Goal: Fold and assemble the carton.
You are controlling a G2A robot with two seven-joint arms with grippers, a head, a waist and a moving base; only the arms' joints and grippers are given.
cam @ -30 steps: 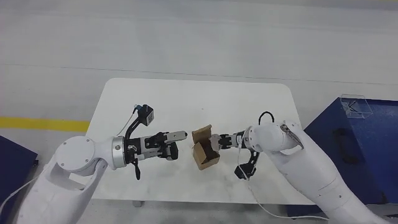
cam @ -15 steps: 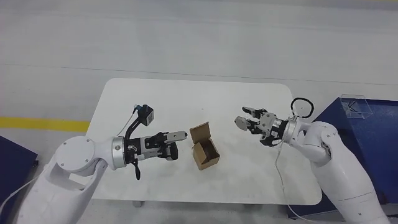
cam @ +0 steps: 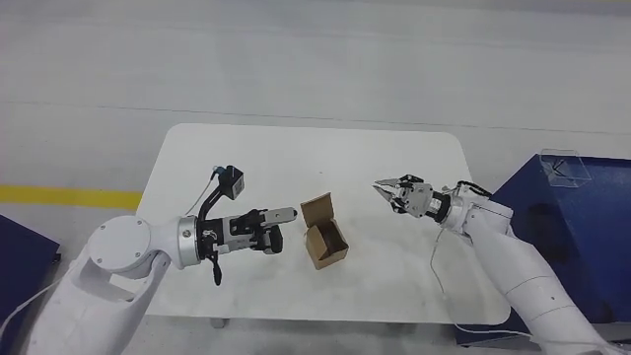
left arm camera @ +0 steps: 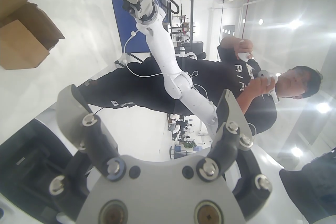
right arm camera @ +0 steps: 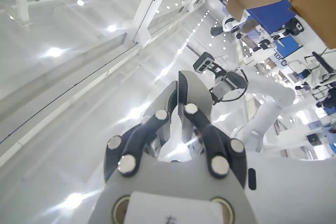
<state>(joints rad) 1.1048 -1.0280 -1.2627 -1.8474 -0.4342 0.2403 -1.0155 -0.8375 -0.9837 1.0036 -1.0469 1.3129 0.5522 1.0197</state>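
While the small brown cardboard carton [cam: 325, 240] sits on the white tabletop [cam: 296, 153], towards the near edge and about midway along it, neither arm has hold of it. It stands skewed to the tabletop's edges, with one flap raised on its far side. Over on the left, the left tool [cam: 282, 228] hangs just beside the carton with its tips towards it. Its fingers are spread wide and nothing is between them. Across on the right, the right tool [cam: 381, 187] sits above the tabletop, well apart from the carton and pointing back at it. Its two fingers are pressed together and grip nothing. So the carton rests free between the two tools, nearer the left one.
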